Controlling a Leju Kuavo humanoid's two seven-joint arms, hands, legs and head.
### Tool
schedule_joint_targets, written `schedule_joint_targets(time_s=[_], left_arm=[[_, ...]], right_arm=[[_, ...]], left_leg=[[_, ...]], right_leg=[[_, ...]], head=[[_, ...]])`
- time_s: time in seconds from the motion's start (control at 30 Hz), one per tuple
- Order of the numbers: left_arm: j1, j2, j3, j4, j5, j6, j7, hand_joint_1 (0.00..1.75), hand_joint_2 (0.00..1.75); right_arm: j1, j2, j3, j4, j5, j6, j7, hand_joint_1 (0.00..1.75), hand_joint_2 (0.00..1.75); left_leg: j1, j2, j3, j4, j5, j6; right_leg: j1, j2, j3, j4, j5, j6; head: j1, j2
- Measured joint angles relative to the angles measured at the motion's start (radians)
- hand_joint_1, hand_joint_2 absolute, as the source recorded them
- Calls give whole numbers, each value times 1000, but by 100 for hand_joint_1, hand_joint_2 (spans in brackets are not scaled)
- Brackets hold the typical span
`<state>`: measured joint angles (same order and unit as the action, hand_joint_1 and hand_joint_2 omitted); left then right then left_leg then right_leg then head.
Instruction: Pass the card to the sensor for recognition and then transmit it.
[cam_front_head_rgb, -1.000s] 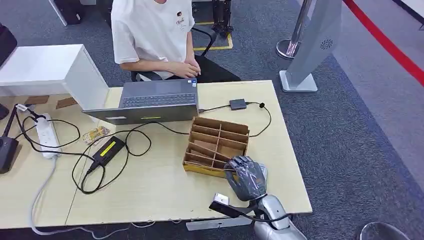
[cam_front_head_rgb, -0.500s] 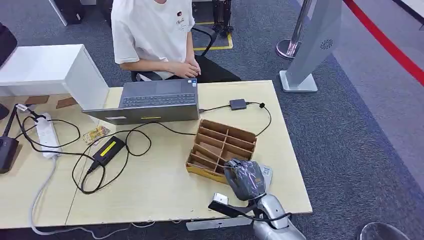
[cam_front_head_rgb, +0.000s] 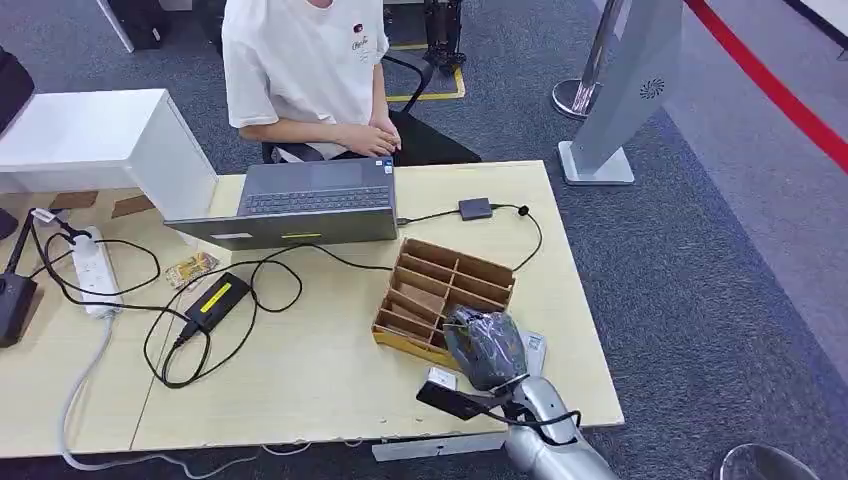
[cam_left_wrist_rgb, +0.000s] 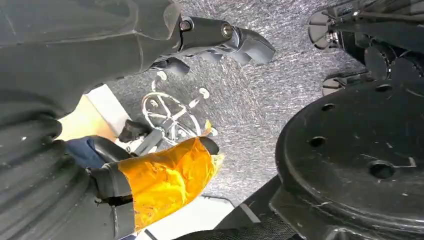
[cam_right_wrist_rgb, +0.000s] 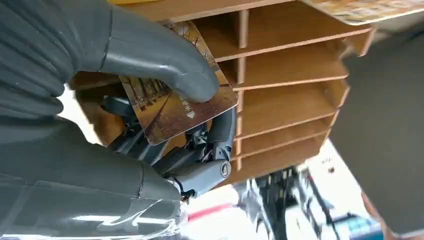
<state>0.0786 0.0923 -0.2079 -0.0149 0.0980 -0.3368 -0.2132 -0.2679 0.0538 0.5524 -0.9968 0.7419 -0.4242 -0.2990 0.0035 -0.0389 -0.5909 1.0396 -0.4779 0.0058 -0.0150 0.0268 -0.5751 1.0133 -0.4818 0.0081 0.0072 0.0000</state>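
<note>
Card (cam_right_wrist_rgb: 172, 107), brown scenic print, pinched by right hand (cam_right_wrist_rgb: 100, 100).

divider box (cam_front_head_rgb: 445, 290) ahead, laptop (cam_front_head_rgb: 300, 205) beyond

Robot hand (cam_front_head_rgb: 487, 347) against wooden organizer (cam_front_head_rgb: 444, 293)

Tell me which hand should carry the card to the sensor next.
Right. The right hand already pinches the card under its thumb, by the wooden organizer on the table. The left hand hangs over the floor.
</note>
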Motion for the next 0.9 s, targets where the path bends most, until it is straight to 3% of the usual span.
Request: schedule_joint_targets(time_s=[0.23,0.43,0.6,0.9], left_arm=[[0,16,-1,0,-18,-15,-9,0,175],[-1,30,-4,0,-34,-29,-11,0,175],[-2,36,-9,0,-44,-35,-15,0,175],[-7,40,-10,0,-53,-39,-19,0,175]], right_arm=[[-129,-27,-13,-35,-200,318,-10,175,175],[-287,-43,-31,12,-349,516,-18,175,175],[-406,-46,-43,82,-424,588,-22,175,175],[-537,-27,-45,175,-443,569,1,175,175]], left_leg=[[0,0,0,0,2,-2],[0,0,0,0,3,-2],[0,0,0,0,3,-2],[0,0,-1,0,3,-2]], right_leg=[[0,0,-1,0,1,-1],[0,0,-1,1,2,-1],[0,0,-1,1,3,0],[0,0,-1,1,3,0]], head=[[0,0],[0,0],[0,0],[0,0]])
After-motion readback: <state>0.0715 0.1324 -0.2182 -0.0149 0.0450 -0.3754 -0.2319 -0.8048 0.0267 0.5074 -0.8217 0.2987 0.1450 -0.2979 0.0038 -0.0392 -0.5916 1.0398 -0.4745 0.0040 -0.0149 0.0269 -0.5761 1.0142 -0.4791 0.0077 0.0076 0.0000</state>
